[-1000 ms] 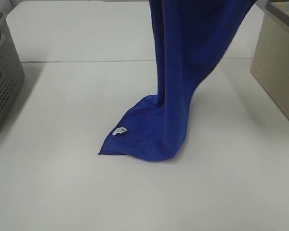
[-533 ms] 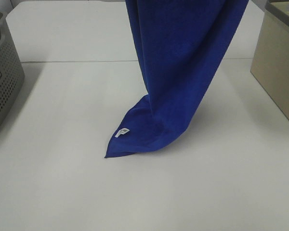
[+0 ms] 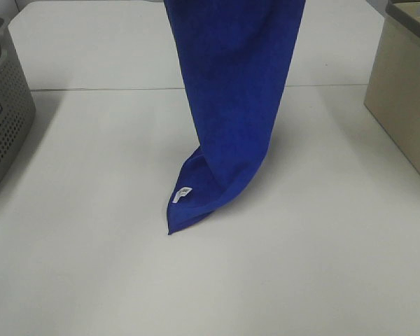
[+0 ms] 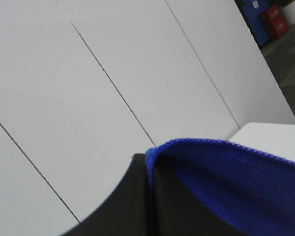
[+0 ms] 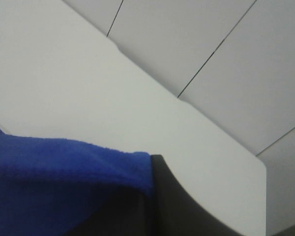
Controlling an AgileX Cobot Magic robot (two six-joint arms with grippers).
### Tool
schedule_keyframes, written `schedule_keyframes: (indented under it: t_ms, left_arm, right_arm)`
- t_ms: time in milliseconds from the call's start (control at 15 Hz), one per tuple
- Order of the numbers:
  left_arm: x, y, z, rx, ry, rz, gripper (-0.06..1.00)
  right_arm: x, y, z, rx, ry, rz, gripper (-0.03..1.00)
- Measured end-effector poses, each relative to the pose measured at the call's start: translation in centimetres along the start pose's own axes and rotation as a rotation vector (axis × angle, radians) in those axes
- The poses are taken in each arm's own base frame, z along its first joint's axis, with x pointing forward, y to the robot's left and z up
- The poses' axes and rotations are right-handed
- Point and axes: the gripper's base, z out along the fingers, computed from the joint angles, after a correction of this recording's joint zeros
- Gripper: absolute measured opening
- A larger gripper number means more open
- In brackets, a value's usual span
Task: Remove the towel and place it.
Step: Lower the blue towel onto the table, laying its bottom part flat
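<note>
The towel hangs with its long axis vertical, straight below both claws, and its lowest corner touches the surface. The left claw and right claw each seem clenched on its top hem, though the wrist views show little.

**Surroundings: table, basket, box**

The white table shows a seam line across its far part. A grey perforated basket stands at the left edge and a beige box at the right edge. White wall panels stand beyond.
</note>
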Motion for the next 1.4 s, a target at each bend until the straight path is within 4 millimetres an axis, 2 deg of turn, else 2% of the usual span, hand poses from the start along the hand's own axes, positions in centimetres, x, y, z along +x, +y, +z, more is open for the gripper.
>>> schedule_keyframes:
  t_ms: [133, 333, 600, 800, 933, 1200, 1400]
  left_arm:
    - [-0.8, 0.5, 0.0, -0.041, -0.06, -0.001, 0.0]
    - [-2.3, 1.4, -0.8, -0.01, -0.025, -0.002, 0.0]
    - [-3.9, 2.1, -3.0, 0.058, 0.061, -0.001, 0.0]
    - [-5.2, 2.9, -4.3, 0.055, 0.053, -0.001, 0.0]
    - [-2.9, 3.6, -2.6, -0.002, 0.058, 0.016, 0.0]
    - [2.5, 4.3, 1.3, -0.129, 0.011, 0.03, 0.0]
    - [3.2, 4.8, 3.9, -0.222, -0.113, 0.041, 0.0]
  right_arm:
    - [-1.3, -0.7, 0.2, 0.043, -0.083, 0.008, 0.02]
    - [-3.0, -1.5, -1.8, -0.011, -0.054, 0.066, 0.02]
    - [-2.8, -0.5, -4.0, -0.187, 0.088, 0.141, 0.02]
    - [-2.9, -0.4, -4.7, -0.211, 0.1, 0.15, 0.02]
    - [-2.9, -0.8, -0.9, -0.092, -0.022, 0.137, 0.02]
    - [-2.2, -0.7, 4.6, 0.04, -0.191, 0.14, 0.02]
    - [-3.0, -1.4, 6.7, 0.163, -0.376, 0.146, 0.02]
